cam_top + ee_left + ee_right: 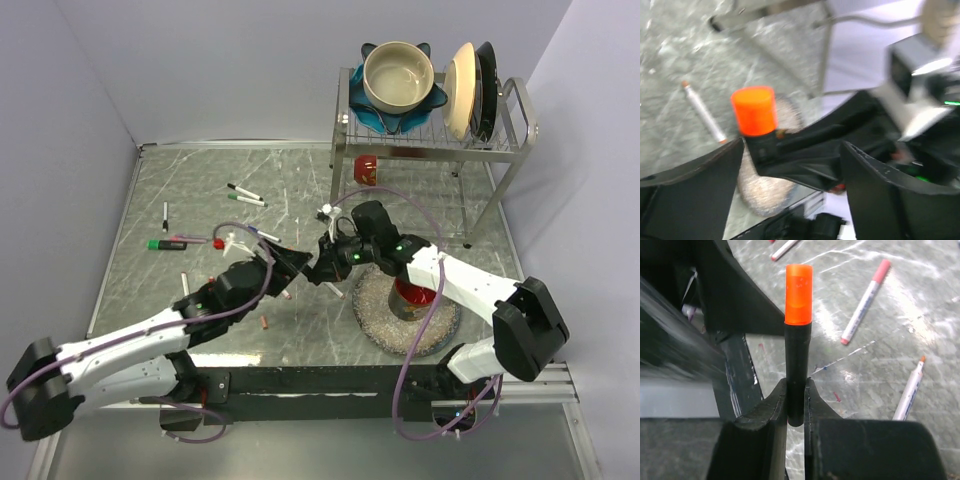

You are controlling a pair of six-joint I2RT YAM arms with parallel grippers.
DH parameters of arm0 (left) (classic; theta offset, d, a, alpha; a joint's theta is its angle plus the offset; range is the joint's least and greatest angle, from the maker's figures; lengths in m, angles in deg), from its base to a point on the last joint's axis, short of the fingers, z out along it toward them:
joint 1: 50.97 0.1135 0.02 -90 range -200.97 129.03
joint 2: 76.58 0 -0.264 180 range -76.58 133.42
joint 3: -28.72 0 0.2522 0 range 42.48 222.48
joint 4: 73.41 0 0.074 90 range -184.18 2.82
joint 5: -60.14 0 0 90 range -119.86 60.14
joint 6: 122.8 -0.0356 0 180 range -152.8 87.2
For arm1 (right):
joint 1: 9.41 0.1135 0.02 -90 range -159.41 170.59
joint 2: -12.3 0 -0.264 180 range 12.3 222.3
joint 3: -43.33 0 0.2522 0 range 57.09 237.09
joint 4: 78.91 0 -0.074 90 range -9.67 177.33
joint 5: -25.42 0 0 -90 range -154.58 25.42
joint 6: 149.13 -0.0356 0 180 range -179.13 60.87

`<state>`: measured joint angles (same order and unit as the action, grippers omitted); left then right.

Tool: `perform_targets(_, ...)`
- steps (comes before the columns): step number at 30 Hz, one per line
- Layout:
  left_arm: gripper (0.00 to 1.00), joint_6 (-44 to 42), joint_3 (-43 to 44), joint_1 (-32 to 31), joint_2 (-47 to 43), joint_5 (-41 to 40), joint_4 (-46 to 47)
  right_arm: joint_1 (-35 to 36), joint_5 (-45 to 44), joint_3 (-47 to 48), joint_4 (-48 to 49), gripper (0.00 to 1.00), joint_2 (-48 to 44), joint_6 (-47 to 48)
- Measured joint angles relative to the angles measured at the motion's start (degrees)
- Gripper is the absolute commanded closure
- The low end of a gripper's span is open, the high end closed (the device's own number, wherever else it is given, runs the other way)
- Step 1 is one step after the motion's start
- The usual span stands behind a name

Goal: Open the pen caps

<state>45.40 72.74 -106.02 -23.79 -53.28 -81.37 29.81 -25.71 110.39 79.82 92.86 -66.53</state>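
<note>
Right fingers (765, 415) clamp black barrel (797, 365); left fingers (880, 200) gape empty: close squarely on orange cap (799, 295), pull axially.

Arms meet mid-surface (300, 180): right gripper (796, 405) pinches a marker (797, 365) between its jaws, pen cap (799, 290) on the free end, with the left gripper (790, 170) just left, jaws spread either side. Loose markers (245, 195) lie left and behind. Dish rack (500, 150) holding bowl (398, 75) and plates (465, 90) stands far right, with a mat (375, 310) before it carrying a cup (412, 300).
</note>
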Motion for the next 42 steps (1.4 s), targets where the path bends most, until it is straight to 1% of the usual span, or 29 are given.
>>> perform_targets(4, 0.16, -0.5, -2.3, 0.0, -6.6, -2.0, 0.4, 0.0, 3.9, 1.2, -2.9, 1.00, 0.6, 4.7)
perform_targets(5, 0.19, -0.6, -2.6, 0.0, -7.2, -2.2, 0.3, 0.0, 4.4, 1.2, -3.5, 1.00, 0.7, 5.7)
perform_targets(6, 0.21, -0.6, -2.7, 0.0, -7.3, -2.4, 0.0, -0.1, 4.9, 1.2, -4.1, 1.00, 0.7, 6.7)
perform_targets(8, 0.23, -0.8, -2.7, -0.2, -7.1, -2.6, -0.8, -0.3, 5.7, 1.2, -4.9, 1.00, 1.0, 8.2)
perform_targets(13, 0.25, -1.1, -2.5, -0.3, -5.6, -2.8, -1.7, -0.8, 6.3, 1.3, -6.4, 1.00, 1.4, 10.0)
perform_targets(16, 0.28, -1.9, -2.0, -0.3, -4.0, -3.0, -2.8, -1.0, 7.9, 1.3, -6.8, 1.00, 1.4, 10.2)
perform_targets(21, 0.35, -3.7, -1.1, -0.2, -1.4, -3.0, -3.9, -1.1, 10.0, 1.3, -6.8, 1.00, 1.4, 10.3)
perform_targets(22, 0.39, -4.0, -1.0, -0.2, -1.0, -3.0, -3.9, -1.1, 10.3, 1.3, -6.8, 1.00, 1.4, 10.3)
perform_targets(24, 0.43, -4.5, -1.0, -0.2, -0.4, -2.9, -3.7, -1.1, 10.8, 1.2, -6.9, 1.00, 1.4, 10.4)
perform_targets(25, 0.48, -4.9, -1.0, -0.2, -0.3, -2.9, -3.5, -1.2, 10.9, 1.3, -7.0, 1.00, 1.4, 10.4)
perform_targets(27, 0.55, -5.4, -1.0, -0.2, -0.3, -2.9, -3.1, -1.2, 11.3, 1.3, -7.3, 1.00, 1.4, 10.5)
perform_targets(28, 0.66, -5.6, -1.0, -0.2, -0.3, -2.8, -2.9, -1.2, 11.6, 1.2, -7.3, 1.00, 1.4, 10.6)
perform_targets(30, 0.80, -6.1, -1.0, -0.2, -0.3, -2.8, -2.5, -1.2, 11.9, 1.3, -7.6, 1.00, 1.4, 10.9)
perform_targets(31, 0.96, -6.1, -1.0, -0.2, -0.4, -2.8, -2.0, -1.2, 11.9, 1.3, -7.8, 1.00, 1.4, 11.2)
perform_targets(32, 0.99, -6.1, -1.0, -0.2, -0.4, -2.7, -1.3, -1.2, 12.0, 1.4, -7.8, 1.00, 1.4, 11.4)
perform_targets(33, 0.99, -6.0, -1.0, -0.2, -0.5, -2.8, -1.0, -1.2, 12.0, 1.5, -7.8, 1.00, 1.5, 11.6)
perform_targets(34, 0.99, -6.2, -0.9, -0.2, -0.5, -2.7, -0.6, -1.2, 12.0, 1.5, -7.8, 0.98, 1.5, 11.8)
perform_targets(35, 0.99, -6.3, -0.9, -0.2, -0.6, -2.7, -0.4, -1.2, 12.1, 1.6, -7.8, 0.93, 1.5, 11.9)
perform_targets(36, 0.99, -6.5, -1.0, -0.2, -0.6, -2.7, -0.5, -1.2, 12.2, 1.7, -7.8, 0.76, 1.5, 12.0)
perform_targets(38, 0.99, -6.7, -1.0, -0.2, -0.6, -2.5, -0.2, -1.2, 12.5, 1.8, -8.2, 0.60, 1.5, 12.3)
perform_targets(39, 0.99, -6.8, -1.1, -0.2, -0.6, -2.3, 0.2, -1.2, 12.8, 1.9, -8.3, 0.49, 1.5, 12.5)
perform_targets(42, 0.99, -6.9, -1.8, -0.2, -0.6, -1.2, 2.8, -1.2, 13.3, 1.9, -8.5, 0.39, 1.6, 12.9)
